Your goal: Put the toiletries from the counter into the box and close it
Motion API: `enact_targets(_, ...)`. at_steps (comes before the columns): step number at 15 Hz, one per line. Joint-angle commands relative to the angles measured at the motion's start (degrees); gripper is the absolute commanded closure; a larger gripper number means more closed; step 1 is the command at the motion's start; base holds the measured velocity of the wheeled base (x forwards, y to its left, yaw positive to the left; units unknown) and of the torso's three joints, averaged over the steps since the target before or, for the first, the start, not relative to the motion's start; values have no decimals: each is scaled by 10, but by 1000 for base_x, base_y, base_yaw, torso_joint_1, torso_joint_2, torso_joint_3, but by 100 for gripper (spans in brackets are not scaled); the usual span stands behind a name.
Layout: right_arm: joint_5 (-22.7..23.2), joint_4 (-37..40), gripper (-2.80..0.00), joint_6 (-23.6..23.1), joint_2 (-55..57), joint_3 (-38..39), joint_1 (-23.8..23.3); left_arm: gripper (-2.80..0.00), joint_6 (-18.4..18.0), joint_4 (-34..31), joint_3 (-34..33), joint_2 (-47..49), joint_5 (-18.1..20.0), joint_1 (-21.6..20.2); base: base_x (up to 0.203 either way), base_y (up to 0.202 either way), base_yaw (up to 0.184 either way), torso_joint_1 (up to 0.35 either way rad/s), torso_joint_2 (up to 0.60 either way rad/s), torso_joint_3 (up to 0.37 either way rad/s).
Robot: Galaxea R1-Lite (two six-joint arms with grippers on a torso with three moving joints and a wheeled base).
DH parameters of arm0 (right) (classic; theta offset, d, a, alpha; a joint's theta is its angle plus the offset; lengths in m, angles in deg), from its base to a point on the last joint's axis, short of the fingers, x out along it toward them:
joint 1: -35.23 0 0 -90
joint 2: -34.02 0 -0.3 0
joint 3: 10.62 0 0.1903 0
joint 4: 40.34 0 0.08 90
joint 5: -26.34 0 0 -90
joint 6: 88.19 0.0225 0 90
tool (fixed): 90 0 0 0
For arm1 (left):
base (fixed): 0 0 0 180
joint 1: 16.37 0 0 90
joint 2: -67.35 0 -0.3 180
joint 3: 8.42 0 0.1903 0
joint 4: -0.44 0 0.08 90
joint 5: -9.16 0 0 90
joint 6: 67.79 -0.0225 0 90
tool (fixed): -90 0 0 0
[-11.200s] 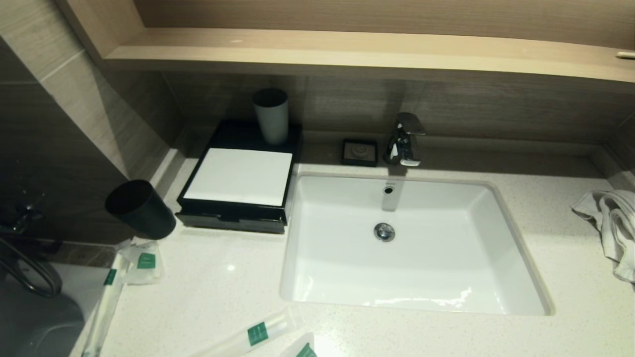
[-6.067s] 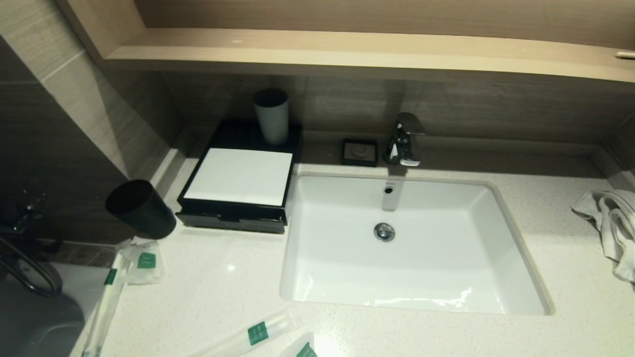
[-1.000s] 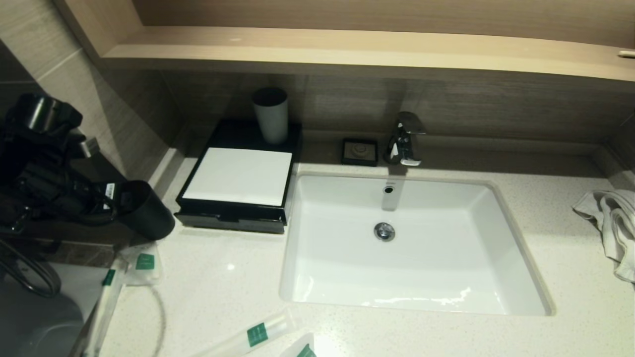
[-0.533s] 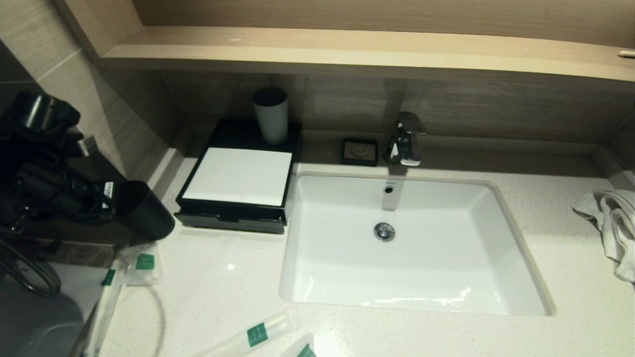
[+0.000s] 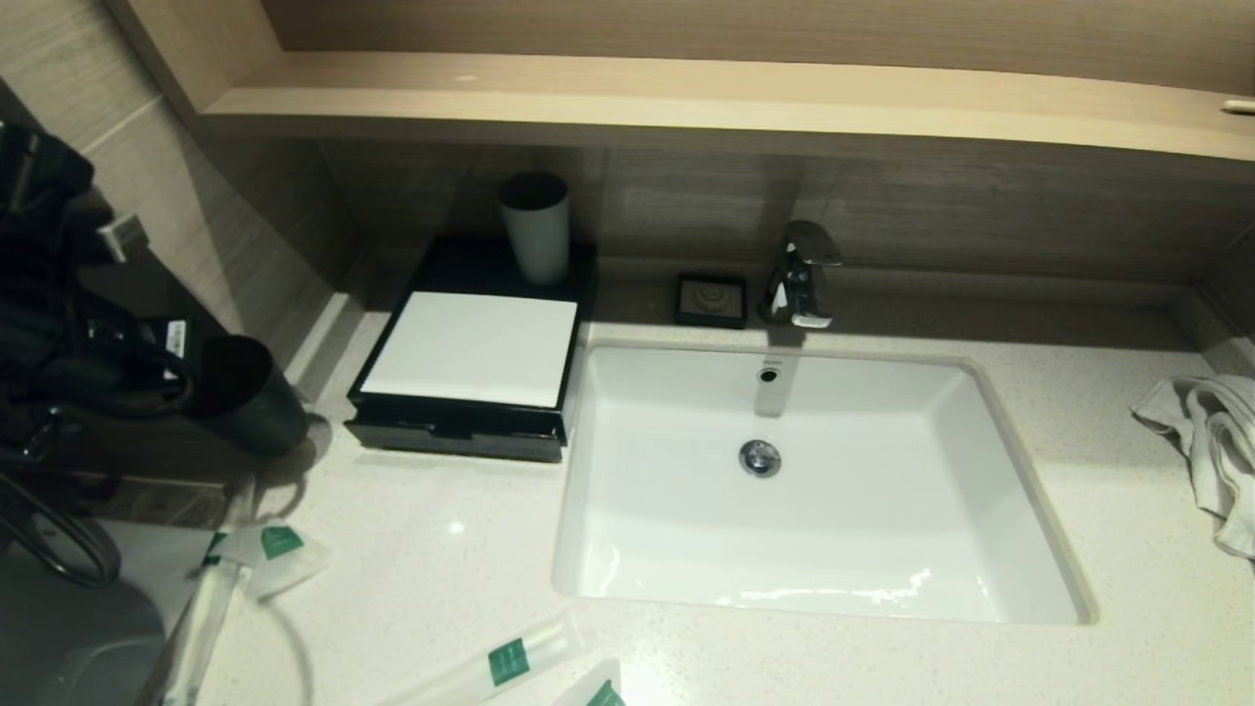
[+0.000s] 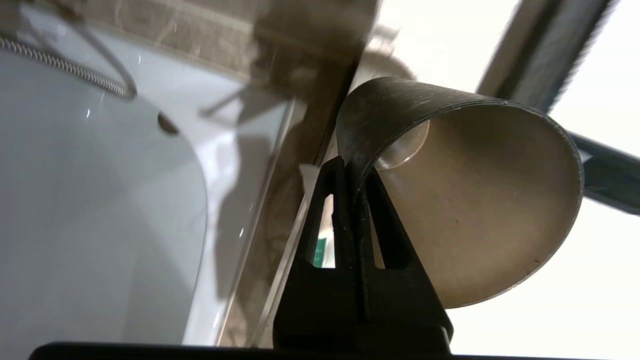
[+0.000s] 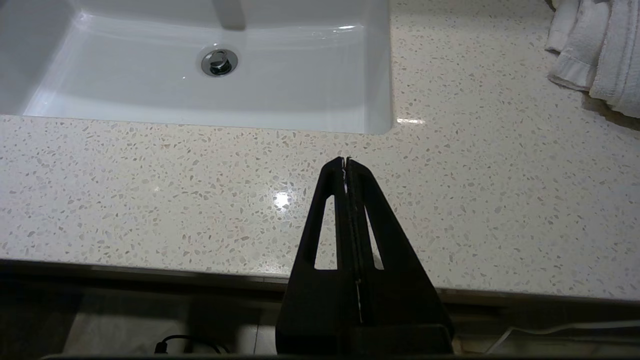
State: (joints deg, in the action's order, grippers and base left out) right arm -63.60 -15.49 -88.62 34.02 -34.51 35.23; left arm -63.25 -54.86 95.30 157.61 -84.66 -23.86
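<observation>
Left gripper point(image 6: 352, 167) clamped tight on black cup point(image 6: 470, 200) rim (lifted).

Sink point(image 5: 1020, 510) at centre of bench point(image 5: 441, 579). Box point(image 5: 471, 348) at 9 o'clock of sink; cup point(image 5: 536, 230) behind it. Soap dish point(image 5: 711, 299) and tap point(image 5: 799, 275) at 12 o'clock — towel point(image 5: 1201, 441) at 3 o'clock. Packets point(image 5: 510, 659) at 7 o'clock.

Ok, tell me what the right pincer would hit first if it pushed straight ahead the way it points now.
Probably the speckled counter: the shut right pincer points over its bare front strip, with the sink further along that line. How high it hangs above the stone is unclear.
</observation>
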Motion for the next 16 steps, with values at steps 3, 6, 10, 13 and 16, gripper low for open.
enact_targets(3, 0, 0, 0, 0, 0, 0, 0, 0, 4, 0, 26, -44, 29, 2, 0, 0, 0, 0, 0, 0)
enact_targets(6, 0, 0, 0, 0, 0, 0, 0, 0, 4, 0, 33, -60, 32, 3, 0, 0, 0, 0, 0, 0)
enact_targets(10, 0, 0, 0, 0, 0, 0, 0, 0, 33, -21, 69, -64, 48, 4, 0, 0, 0, 0, 0, 0)
enact_targets(13, 0, 0, 0, 0, 0, 0, 0, 0, 44, -82, 123, -49, 60, 4, 0, 0, 0, 0, 0, 0)
enact_targets(16, 0, 0, 0, 0, 0, 0, 0, 0, 59, -106, 175, -17, 63, 7, 0, 0, 0, 0, 0, 0)
